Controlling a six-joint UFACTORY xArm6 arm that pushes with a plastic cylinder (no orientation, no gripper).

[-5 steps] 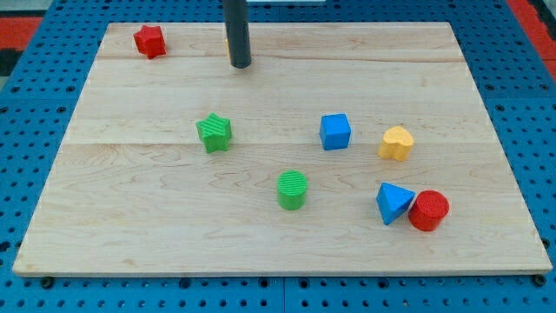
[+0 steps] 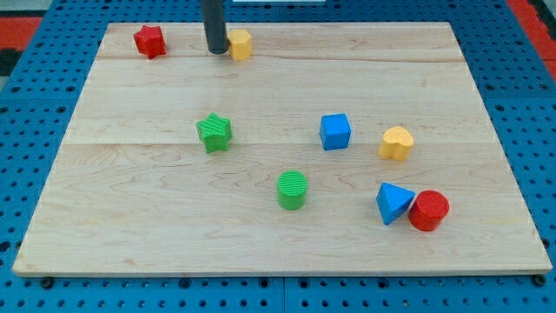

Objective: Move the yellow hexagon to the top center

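The yellow hexagon (image 2: 240, 43) lies near the view's top, a little left of centre, on the wooden board (image 2: 278, 235). My tip (image 2: 216, 50) stands right against its left side. The rod rises straight up out of the view's top.
A red star-like block (image 2: 149, 41) lies at the top left. A green star (image 2: 214, 132) is left of centre, a green cylinder (image 2: 292, 189) below centre. A blue cube (image 2: 334, 132), a yellow heart (image 2: 396, 143), a blue triangle (image 2: 393, 203) and a red cylinder (image 2: 428, 210) lie to the right.
My tip has moved to the left and slightly up. The yellow hexagon, hidden behind the rod before, now shows to the tip's right.
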